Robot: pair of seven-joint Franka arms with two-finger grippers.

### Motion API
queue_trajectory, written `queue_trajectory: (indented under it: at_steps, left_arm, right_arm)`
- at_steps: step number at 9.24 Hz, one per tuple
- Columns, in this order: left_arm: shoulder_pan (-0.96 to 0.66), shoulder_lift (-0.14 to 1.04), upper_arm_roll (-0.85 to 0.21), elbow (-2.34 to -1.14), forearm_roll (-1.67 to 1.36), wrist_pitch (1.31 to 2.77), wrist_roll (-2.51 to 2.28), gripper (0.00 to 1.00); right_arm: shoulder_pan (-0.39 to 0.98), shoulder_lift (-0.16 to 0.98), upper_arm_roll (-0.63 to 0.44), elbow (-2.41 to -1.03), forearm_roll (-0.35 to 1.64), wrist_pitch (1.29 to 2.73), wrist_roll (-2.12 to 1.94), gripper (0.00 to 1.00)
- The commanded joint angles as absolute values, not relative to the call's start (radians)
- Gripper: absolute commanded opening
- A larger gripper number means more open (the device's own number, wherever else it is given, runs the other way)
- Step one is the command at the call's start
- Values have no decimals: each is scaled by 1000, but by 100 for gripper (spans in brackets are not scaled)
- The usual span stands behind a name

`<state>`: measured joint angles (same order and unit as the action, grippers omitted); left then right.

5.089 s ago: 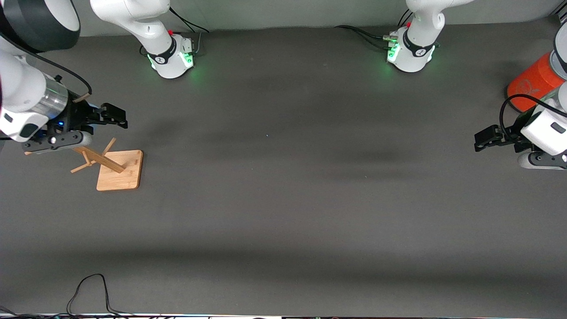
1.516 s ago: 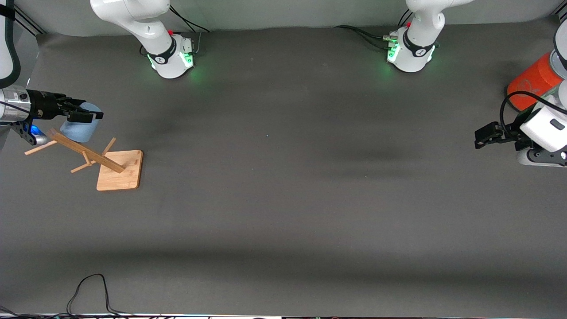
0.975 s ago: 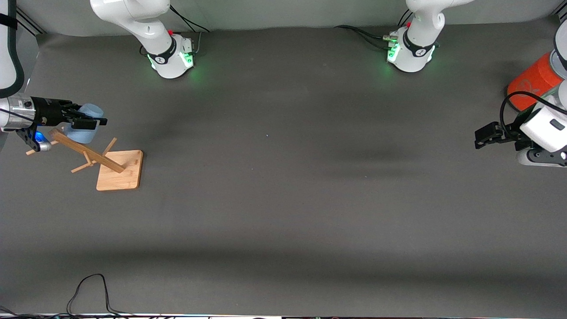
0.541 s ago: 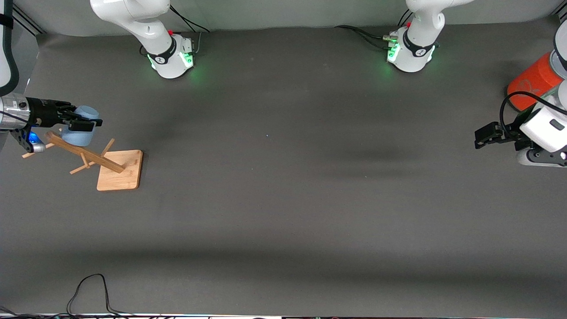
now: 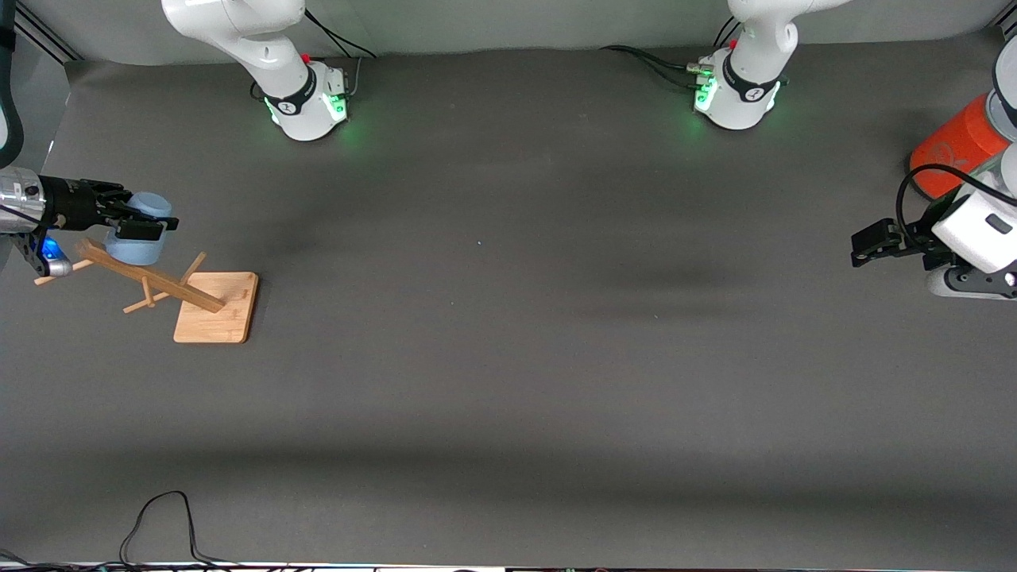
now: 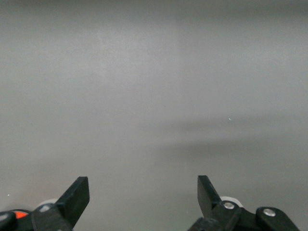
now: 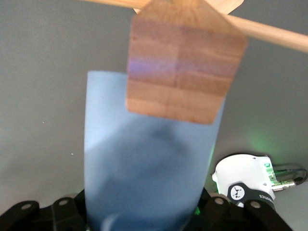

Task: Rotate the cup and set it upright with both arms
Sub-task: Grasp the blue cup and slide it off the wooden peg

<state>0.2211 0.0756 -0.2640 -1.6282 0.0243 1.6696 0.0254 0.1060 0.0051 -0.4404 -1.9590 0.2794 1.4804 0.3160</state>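
My right gripper (image 5: 145, 223) is shut on the pale-blue cup (image 5: 133, 249) and holds it in the air against the upper end of the tilted wooden rack post (image 5: 151, 276), at the right arm's end of the table. In the right wrist view the cup (image 7: 144, 163) fills the space between the jaws, and the post's end (image 7: 183, 67) crosses in front of it. My left gripper (image 5: 870, 246) is open and empty, waiting over the left arm's end of the table; its wrist view shows the gripper (image 6: 143, 192) over bare mat.
The wooden rack's square base (image 5: 216, 307) lies on the dark mat, with thin pegs (image 5: 191, 266) sticking out of the post. An orange cylinder (image 5: 953, 147) stands by the left arm. A black cable (image 5: 159, 516) loops at the table's front edge.
My right gripper took hold of the cup and has drifted slightly toward the right arm's end. The rack's post and base shifted a little with it. The left arm has barely moved.
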Motion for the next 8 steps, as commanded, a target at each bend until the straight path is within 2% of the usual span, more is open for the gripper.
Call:
queue_trajectory:
  at_steps: [1,5,8]
  left_arm:
    - [225,52,-264,-1649,25,1666,46,100]
    - [224,49,-264,-1647,25,1658,46,100]
    - [225,48,-264,-1647,25,1655,46,100]
  right_arm:
    - [103,2,-442,-1911,310,1422,368,31]
    - [113,-3,-436,-1841,353,1319,469,31]
    - [126,-26,-425,-1833,412,1296,544,31]
